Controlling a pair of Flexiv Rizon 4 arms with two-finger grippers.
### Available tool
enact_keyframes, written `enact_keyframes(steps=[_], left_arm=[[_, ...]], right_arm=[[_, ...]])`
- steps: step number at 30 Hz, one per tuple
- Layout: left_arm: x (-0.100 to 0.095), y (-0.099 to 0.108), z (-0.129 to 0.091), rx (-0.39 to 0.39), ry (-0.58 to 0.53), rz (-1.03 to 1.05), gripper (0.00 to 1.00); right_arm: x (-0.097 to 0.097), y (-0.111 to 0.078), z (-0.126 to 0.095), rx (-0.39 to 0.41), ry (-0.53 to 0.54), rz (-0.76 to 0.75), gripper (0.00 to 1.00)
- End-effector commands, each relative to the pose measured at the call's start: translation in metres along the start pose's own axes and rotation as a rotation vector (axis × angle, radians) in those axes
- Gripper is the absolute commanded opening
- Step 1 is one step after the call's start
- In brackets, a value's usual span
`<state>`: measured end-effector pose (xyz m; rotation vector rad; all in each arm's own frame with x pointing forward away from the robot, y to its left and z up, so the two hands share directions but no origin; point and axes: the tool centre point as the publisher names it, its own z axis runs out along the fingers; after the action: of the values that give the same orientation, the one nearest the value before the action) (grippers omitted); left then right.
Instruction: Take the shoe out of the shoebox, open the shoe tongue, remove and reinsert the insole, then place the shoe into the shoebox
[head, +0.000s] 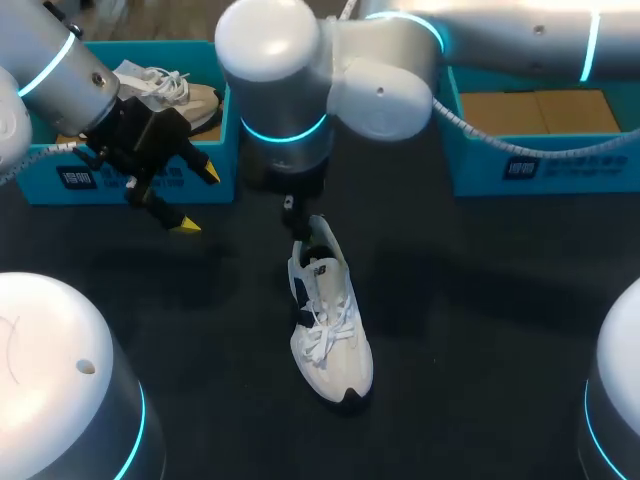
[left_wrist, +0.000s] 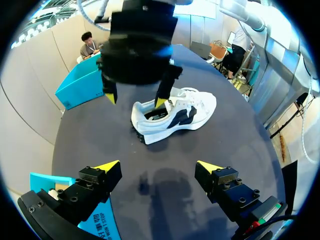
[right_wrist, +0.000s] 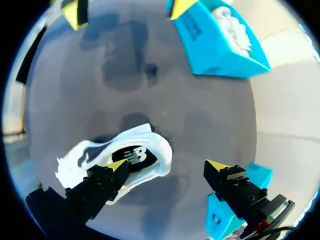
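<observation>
The spread right gripper straddles the heel collar of the white lace-up sneaker; the left gripper hangs spread nearby.

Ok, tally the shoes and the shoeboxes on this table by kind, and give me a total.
White lace-up sneakers: 2, the loose sneaker on the black table and the boxed sneaker.
Turquoise cardboard shoeboxes: 2, the left box and the right box.
Total: 4.

You get bright overhead light: glare on the right arm, soft shadows across the dark desk.
</observation>
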<state>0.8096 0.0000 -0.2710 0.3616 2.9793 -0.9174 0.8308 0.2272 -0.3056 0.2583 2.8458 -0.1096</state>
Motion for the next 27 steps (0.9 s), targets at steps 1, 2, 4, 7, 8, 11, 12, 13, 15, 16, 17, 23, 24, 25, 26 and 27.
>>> enact_keyframes(steps=[1, 2, 4, 7, 8, 11, 12, 13, 15, 16, 17, 23, 24, 25, 26, 27], left_arm=[[0.000, 0.000, 0.000, -0.003, 0.001, 0.000, 1.00], [0.000, 0.000, 0.000, -0.003, 0.001, 0.000, 1.00], [0.000, 0.000, 0.000, -0.003, 0.001, 0.000, 1.00], [0.000, 0.000, 0.000, -0.003, 0.001, 0.000, 1.00], [0.000, 0.000, 0.000, -0.003, 0.001, 0.000, 1.00], [0.000, 0.000, 0.000, -0.003, 0.001, 0.000, 1.00], [0.000, 0.000, 0.000, -0.003, 0.001, 0.000, 1.00], [0.000, 0.000, 0.000, -0.003, 0.001, 0.000, 1.00], [0.000, 0.000, 0.000, -0.003, 0.001, 0.000, 1.00], [0.000, 0.000, 0.000, -0.003, 0.001, 0.000, 1.00], [0.000, 0.000, 0.000, -0.003, 0.001, 0.000, 1.00], [0.000, 0.000, 0.000, -0.003, 0.001, 0.000, 1.00], [0.000, 0.000, 0.000, -0.003, 0.001, 0.000, 1.00], [0.000, 0.000, 0.000, -0.003, 0.001, 0.000, 1.00], [0.000, 0.000, 0.000, -0.003, 0.001, 0.000, 1.00], [0.000, 0.000, 0.000, -0.003, 0.001, 0.000, 1.00]], right_arm=[[0.000, 0.007, 0.019, 0.028, 0.002, -0.152, 1.00], [-0.001, 0.009, 0.021, 0.026, 0.000, -0.151, 1.00], [-0.002, 0.009, 0.028, 0.011, -0.012, -0.150, 1.00], [-0.001, 0.009, 0.043, 0.011, -0.020, -0.170, 1.00], [-0.002, 0.008, 0.047, 0.010, -0.020, -0.170, 1.00], [-0.002, 0.005, 0.057, 0.002, -0.025, -0.174, 1.00], [-0.003, 0.004, 0.060, 0.000, -0.023, -0.174, 1.00], [-0.003, 0.004, 0.062, -0.005, -0.020, -0.177, 0.97], [-0.003, 0.002, 0.066, -0.011, -0.017, -0.183, 0.75], [-0.003, 0.001, 0.067, -0.010, -0.015, -0.186, 0.71], [-0.003, 0.000, 0.069, -0.011, -0.012, -0.188, 0.70], [-0.003, -0.003, 0.077, -0.016, 0.004, -0.225, 0.49], [-0.003, -0.004, 0.077, -0.018, 0.005, -0.226, 0.49], [-0.003, -0.004, 0.078, -0.022, 0.006, -0.232, 0.47], [-0.003, -0.004, 0.078, -0.022, 0.007, -0.238, 0.46], [-0.002, -0.003, 0.079, -0.026, 0.008, -0.242, 0.45]])
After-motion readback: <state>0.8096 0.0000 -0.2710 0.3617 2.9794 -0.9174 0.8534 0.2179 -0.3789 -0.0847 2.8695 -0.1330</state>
